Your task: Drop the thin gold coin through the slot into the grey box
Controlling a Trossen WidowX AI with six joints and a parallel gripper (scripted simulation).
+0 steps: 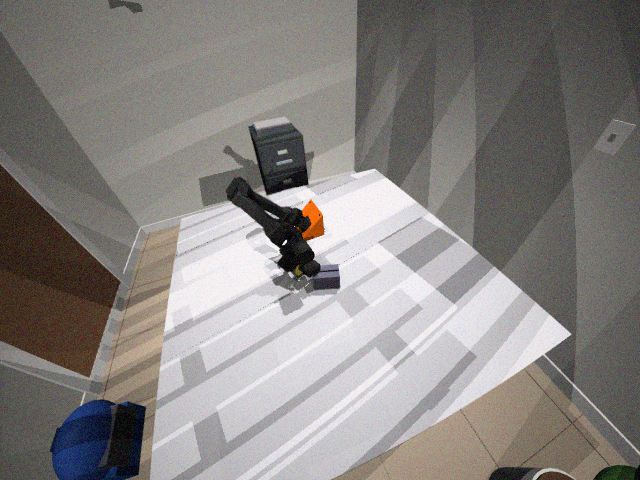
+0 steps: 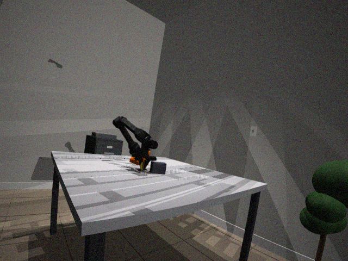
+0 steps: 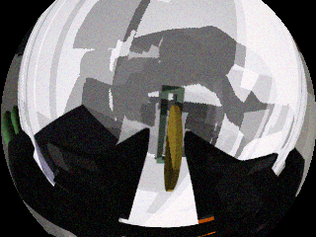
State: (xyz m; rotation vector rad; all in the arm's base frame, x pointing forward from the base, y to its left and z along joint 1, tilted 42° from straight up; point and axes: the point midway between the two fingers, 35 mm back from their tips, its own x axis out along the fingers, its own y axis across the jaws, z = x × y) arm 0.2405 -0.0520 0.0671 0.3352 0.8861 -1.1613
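The gold coin [image 1: 298, 270] [image 2: 142, 166] [image 3: 174, 143] stands on edge in the dark-green holder [image 3: 168, 89], which is mostly hidden in the top and exterior views. My gripper [image 1: 298, 269] [image 2: 142, 165] [image 3: 167, 133] points down over the coin and is partly open. In the wrist view the coin is between the two black fingers, with a wide gap to the left finger and a narrow one to the right finger. The closed grey box [image 1: 326, 280] [image 2: 158, 167] stands right beside the gripper, to its right in the top and exterior views. The slot shows as a dark line in its lid.
The arm's orange wedge-shaped base [image 1: 315, 223] [image 2: 134, 160] stands behind the gripper. A dark drawer cabinet [image 1: 281, 155] [image 2: 108, 145] stands beyond the back edge of the white-and-grey table [image 1: 310, 361] [image 2: 126, 193].
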